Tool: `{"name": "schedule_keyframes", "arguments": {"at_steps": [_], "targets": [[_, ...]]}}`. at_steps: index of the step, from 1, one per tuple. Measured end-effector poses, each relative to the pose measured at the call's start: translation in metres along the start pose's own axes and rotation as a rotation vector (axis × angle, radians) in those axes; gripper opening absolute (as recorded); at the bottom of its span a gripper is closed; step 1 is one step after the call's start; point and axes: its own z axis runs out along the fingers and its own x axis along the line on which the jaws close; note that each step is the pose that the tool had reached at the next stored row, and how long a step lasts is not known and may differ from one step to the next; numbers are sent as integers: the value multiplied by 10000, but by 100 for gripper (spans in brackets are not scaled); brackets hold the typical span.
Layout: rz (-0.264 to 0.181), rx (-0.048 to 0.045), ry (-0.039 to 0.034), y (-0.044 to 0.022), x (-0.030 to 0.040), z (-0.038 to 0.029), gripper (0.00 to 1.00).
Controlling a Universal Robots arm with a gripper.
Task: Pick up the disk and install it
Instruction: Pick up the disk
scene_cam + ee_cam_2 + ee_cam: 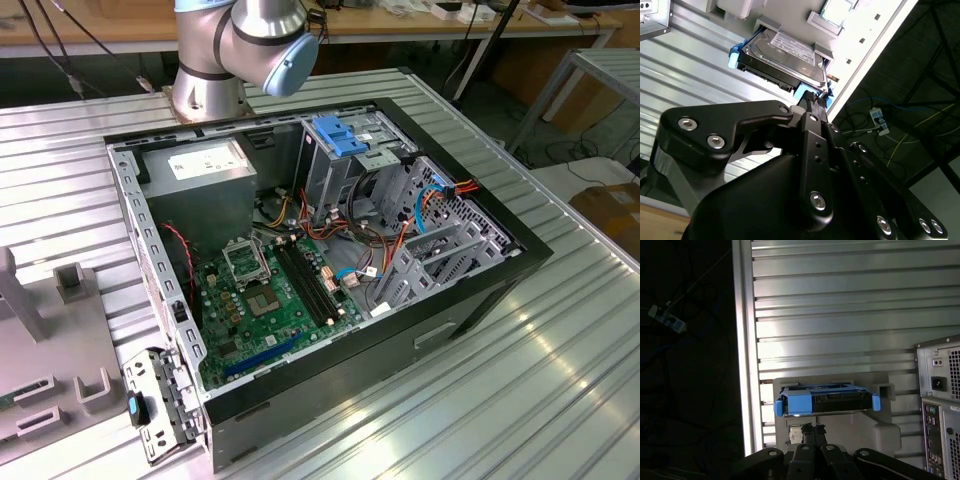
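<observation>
The disk [827, 401] is a flat dark drive with bright blue side rails. It rests in a grey holder [860, 432] on the ribbed metal table. In the second wrist view its silver labelled top [782, 55] faces the camera, and a blue rail shows at each end. My gripper [808, 429] sits just short of the disk's near edge, apart from it. Its two black fingertips [812, 102] are pressed together with nothing between them.
An open computer case [330, 250] lies on the table, with a green motherboard [270, 300] and a light-blue slotted bracket [345, 135] on the drive cage. The case's rear panel [940, 405] is near the holder. The table edge [745, 365] runs beside the disk. Grey fixtures [60, 340] stand at the exterior view's left.
</observation>
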Motion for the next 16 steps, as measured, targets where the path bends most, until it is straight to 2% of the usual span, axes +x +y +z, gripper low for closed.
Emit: {"name": "schedule_keyframes", "arguments": {"at_steps": [2,4,8,12,14,16], "targets": [[-32,0,2,0,0,0,11],[-329,2,14,0,1,0,11],[-1768,-33,78,0,0,1,11],[-2622,-53,115,0,0,1,11],[-3276,-50,145,0,0,2,11],[-4575,-65,202,0,0,4,11]]}}
